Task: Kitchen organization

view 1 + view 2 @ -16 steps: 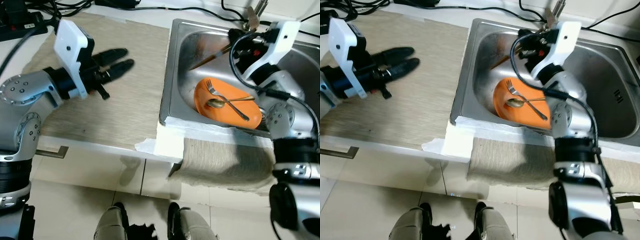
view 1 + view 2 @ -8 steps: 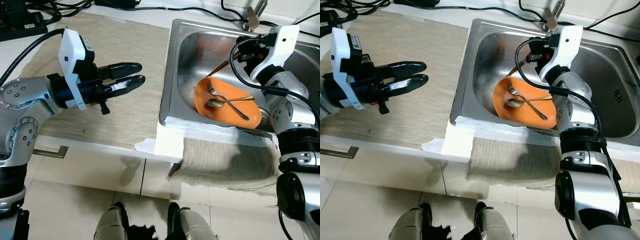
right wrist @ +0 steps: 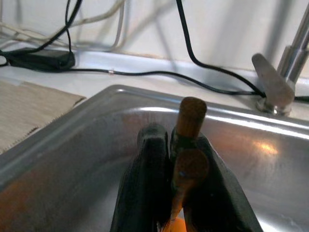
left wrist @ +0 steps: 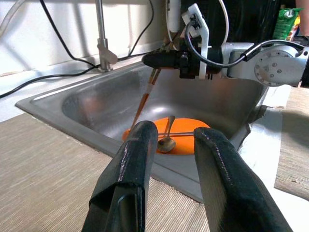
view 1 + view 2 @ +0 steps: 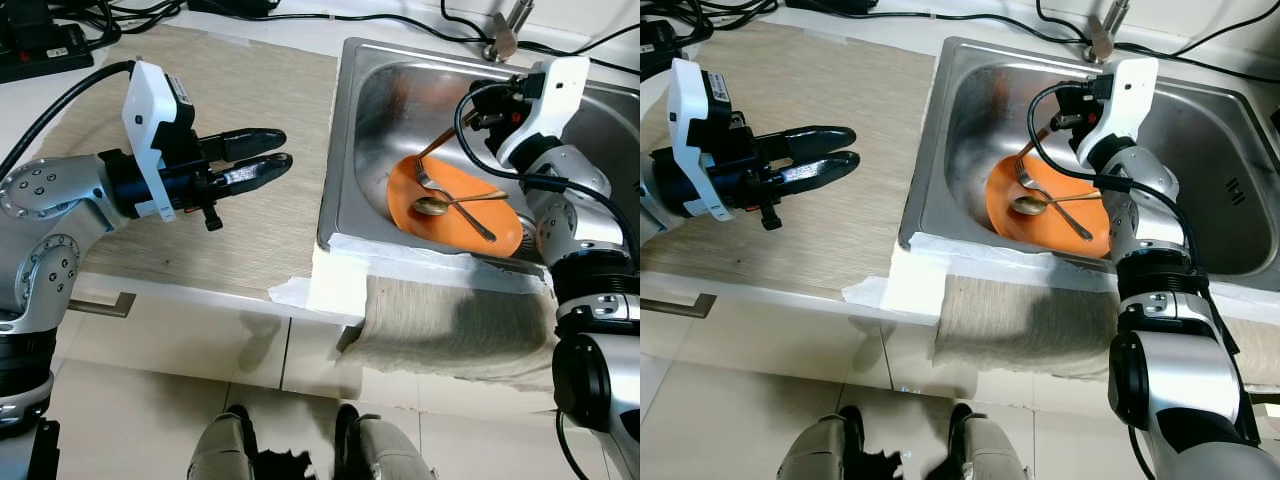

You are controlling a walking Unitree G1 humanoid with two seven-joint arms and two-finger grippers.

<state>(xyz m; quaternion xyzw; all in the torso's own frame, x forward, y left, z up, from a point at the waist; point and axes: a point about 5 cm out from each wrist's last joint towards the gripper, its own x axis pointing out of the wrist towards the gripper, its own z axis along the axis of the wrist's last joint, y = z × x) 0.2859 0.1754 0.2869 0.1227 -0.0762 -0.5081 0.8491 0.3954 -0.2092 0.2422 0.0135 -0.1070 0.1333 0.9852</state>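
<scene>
My right gripper (image 3: 176, 159) pinches two wooden chopsticks (image 4: 146, 94) over the sink (image 5: 350, 130), tips slanting down toward the orange plate (image 5: 455, 205). My left gripper (image 5: 262, 160), slightly parted and empty, hovers over the counter (image 5: 255, 90).

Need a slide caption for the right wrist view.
Right end effector grips wooden chopsticks over the steel sink.

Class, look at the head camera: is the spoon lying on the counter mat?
No, the spoon lies on the orange plate inside the sink.
</scene>
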